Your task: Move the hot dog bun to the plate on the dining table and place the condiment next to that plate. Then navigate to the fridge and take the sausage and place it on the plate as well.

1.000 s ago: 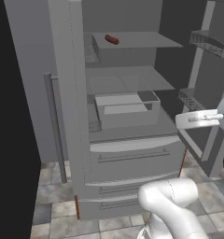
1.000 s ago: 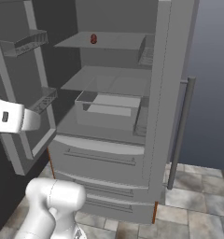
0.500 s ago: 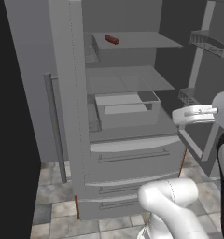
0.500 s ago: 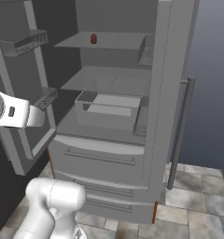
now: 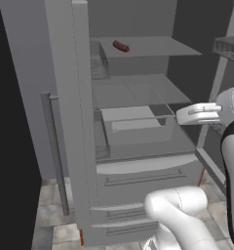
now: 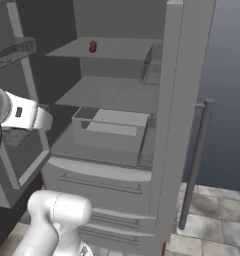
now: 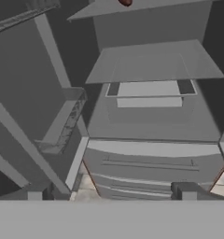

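The fridge [image 5: 65, 97] stands in front of me with both doors swung open. On its top shelf, towards the back, lies the short dark red-brown sausage [image 5: 121, 46] [image 6: 92, 47], which also shows at the top edge of the hand view [image 7: 125, 2]. My gripper [image 7: 114, 192] is open with nothing between its fingertips [image 7: 41, 191]. It hovers in front of the open compartment at middle-shelf height [image 5: 183, 114] [image 6: 45, 120], well below and short of the sausage. The hand looks at the lower shelves and drawers.
A clear bin [image 5: 133, 124] sits below the middle shelf. Below it are steel drawers [image 7: 151, 161]. The open door with its wire racks [image 6: 12, 50] flanks the arm. The other open door carries a vertical handle [image 5: 53, 146]. Tiled floor [image 6: 212, 220] lies beneath.
The hand has moved a little up and inward towards the open fridge compartment. The gripper stays open, and the sausage has not moved.
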